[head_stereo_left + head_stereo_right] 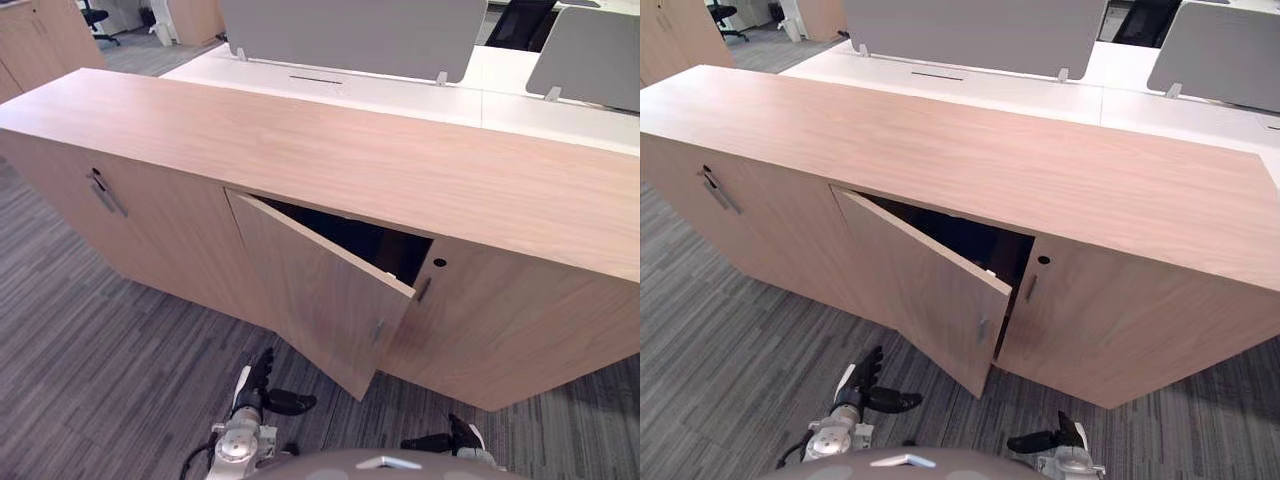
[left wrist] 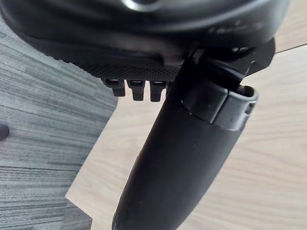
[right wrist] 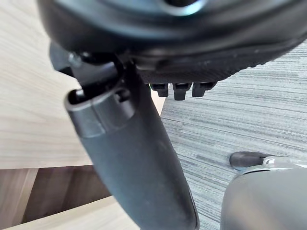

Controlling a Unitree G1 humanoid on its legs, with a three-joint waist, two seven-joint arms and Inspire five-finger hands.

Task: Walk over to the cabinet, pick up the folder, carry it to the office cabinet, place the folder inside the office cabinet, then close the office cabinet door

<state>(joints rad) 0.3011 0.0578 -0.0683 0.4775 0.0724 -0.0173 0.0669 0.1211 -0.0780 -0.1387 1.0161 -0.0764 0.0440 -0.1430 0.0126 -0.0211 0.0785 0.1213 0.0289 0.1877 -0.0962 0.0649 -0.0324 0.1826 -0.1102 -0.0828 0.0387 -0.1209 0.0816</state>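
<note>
Left eye view: the office cabinet (image 1: 300, 150) runs long and low across the carpeted floor (image 1: 100, 360), its right end cut off by the frame. The middle door (image 1: 310, 290) stands ajar, hinged at its left and swung out toward the robot. The opening behind it is dark and its contents cannot be made out; a pale sliver just above the door's top edge is too small to identify, so the folder's position cannot be confirmed. The left hand (image 1: 258, 390) sits low, near the ajar door's lower corner but apart from it, fingers straight and pointing forward, thumb spread sideways, holding nothing. The right hand (image 1: 455, 440) sits low in front of the closed right door (image 1: 510, 320), partly cut off, thumb extended toward the left hand, empty. Left wrist view shows the thumb (image 2: 182, 167) standing clear of the fingertips (image 2: 136, 88), with wood panel beyond. A white table (image 1: 400, 90) with grey screens (image 1: 350, 30) stands behind the cabinet.
</note>
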